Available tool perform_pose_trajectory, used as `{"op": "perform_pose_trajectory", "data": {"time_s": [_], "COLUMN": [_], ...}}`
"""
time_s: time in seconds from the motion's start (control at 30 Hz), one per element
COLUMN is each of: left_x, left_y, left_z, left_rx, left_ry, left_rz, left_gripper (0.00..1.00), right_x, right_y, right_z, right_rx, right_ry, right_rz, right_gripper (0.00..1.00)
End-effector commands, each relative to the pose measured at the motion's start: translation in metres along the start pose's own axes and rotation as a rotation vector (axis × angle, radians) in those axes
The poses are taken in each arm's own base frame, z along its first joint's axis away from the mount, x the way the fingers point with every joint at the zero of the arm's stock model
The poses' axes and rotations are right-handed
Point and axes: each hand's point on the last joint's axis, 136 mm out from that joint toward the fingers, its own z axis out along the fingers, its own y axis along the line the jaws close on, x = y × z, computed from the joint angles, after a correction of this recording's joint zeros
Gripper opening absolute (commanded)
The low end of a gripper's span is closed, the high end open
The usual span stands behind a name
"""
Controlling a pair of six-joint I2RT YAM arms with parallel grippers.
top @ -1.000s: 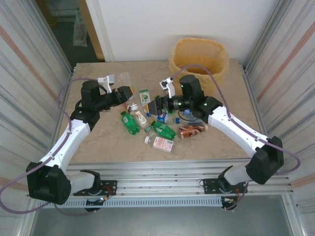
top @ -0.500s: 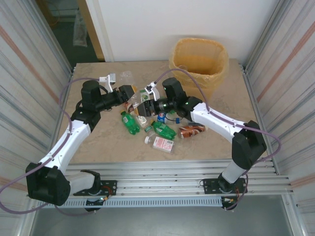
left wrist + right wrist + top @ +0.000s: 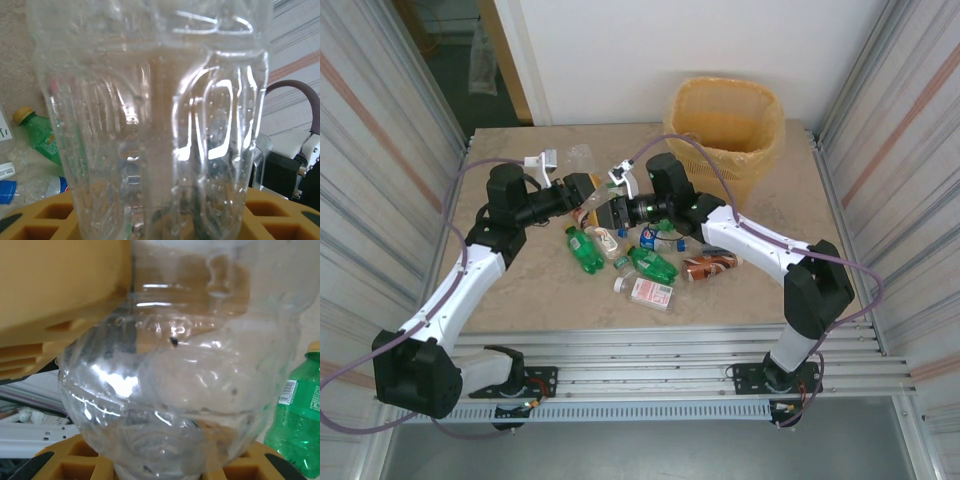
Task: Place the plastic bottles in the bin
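Tall yellow-beige lattice plastic bin with orange-yellow liner [image 3: 760, 160] stands at the far right corner of the beige marble table [image 3: 560, 305], well apart from both grippers. Loose pile of small plastic bottles and a can lies mid-table, toward the far edge: a green bottle [image 3: 584, 248], a second green bottle [image 3: 652, 263], a copper-brown drink can on the right side of the pile, a white-pink-labelled bottle [image 3: 651, 292] nearest the near edge, and a clear bottle with blue label [image 3: 648, 238]. Left gripper [image 3: 588, 192] and right gripper [image 3: 610, 212] meet nose to nose over the far side of the pile, with a clear crumpled unlabelled plastic bottle [image 3: 150, 125] between them. The left wrist view has this bottle seated against its yellow fingers, so the left gripper is clenched on it. The right wrist view has the same bottle bulging just above its own yellow fingers, with another yellow finger pressed on it at top left; the right gripper is clamped on it.
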Motion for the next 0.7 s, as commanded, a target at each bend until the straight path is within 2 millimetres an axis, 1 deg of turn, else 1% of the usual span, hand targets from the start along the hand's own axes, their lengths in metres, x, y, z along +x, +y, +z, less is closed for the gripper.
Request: {"op": "perform_pose_trajectory", "data": {"time_s": [0.0, 0.07, 0.17, 0.2, 0.33, 0.5, 0.53, 0.67], "left_x": [0.005, 0.006, 0.005, 0.005, 0.005, 0.002, 0.000, -0.004], "left_y": [-0.012, -0.012, -0.012, -0.012, -0.011, -0.015, -0.016, -0.020], "left_z": [0.000, 0.000, 0.000, 0.000, 0.000, -0.001, -0.001, -0.002], "left_rx": [0.048, 0.045, 0.040, 0.040, 0.033, 0.037, 0.037, 0.041], "left_ry": [0.013, 0.013, 0.013, 0.016, 0.018, 0.012, 0.006, -0.001], "left_rz": [-0.001, 0.001, 0.006, 0.009, 0.010, 0.016, 0.018, 0.030], "left_gripper": [0.46, 0.50, 0.56, 0.59, 0.78, 0.96, 0.98, 0.99], "right_x": [-0.015, -0.013, -0.011, -0.010, -0.005, -0.001, 0.000, 0.001], "right_y": [0.010, 0.010, 0.010, 0.010, 0.008, 0.004, 0.004, 0.002], "right_z": [0.002, 0.001, -0.001, -0.002, -0.004, -0.009, -0.010, -0.018], "right_rx": [-0.024, -0.018, -0.010, -0.006, 0.004, 0.039, 0.049, 0.095], "right_ry": [-0.037, -0.034, -0.031, -0.030, -0.018, -0.019, -0.022, -0.032], "right_rz": [-0.042, -0.038, -0.032, -0.026, -0.010, -0.005, -0.008, -0.028], "right_gripper": [0.14, 0.10, 0.08, 0.08, 0.07, 0.05, 0.04, 0.03]}}
